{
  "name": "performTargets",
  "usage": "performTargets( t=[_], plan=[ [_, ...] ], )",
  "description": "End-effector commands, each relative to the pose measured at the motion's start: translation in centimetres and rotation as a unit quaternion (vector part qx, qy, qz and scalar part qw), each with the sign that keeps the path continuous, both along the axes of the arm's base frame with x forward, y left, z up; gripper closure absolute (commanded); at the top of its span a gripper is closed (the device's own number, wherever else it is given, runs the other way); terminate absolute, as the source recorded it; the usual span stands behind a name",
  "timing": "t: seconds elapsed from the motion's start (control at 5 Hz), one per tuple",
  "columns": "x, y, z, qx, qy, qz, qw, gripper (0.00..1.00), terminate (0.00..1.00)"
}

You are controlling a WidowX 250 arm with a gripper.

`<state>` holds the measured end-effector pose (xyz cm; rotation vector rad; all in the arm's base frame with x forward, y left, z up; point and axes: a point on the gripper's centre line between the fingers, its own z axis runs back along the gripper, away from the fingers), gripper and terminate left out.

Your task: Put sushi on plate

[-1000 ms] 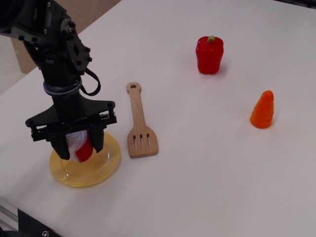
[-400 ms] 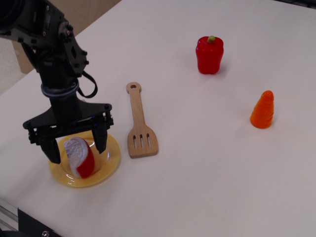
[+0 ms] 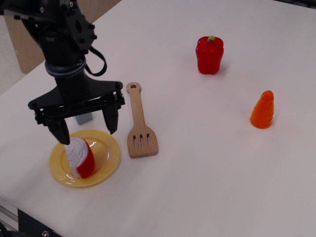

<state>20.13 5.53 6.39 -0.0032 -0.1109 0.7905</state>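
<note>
Now the half-round toy sushi, bumpy white rice face and glossy red back, sits on the round yellow plate near the counter's front-left corner; the black gripper hangs just above it, jaws spread wide and holding nothing; a slotted wooden spatula lies just right of the plate; toward the far edge stands a red bell pepper; an orange ridged carrot cone stands near the right edge.
</note>
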Motion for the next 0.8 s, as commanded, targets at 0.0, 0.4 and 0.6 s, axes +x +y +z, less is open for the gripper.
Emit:
performTargets(
  t=[0.0,0.4,0.6],
  plan=[
    [1.1,-3.7,4.3,-0.001,-0.062,-0.074,0.9954,0.0,0.0],
    [1.6,-5.7,4.8,-0.016,-0.067,-0.144,0.9872,0.0,0.0],
    [1.6,-5.7,4.8,-0.016,-0.067,-0.144,0.9872,0.0,1.0]
  ],
)
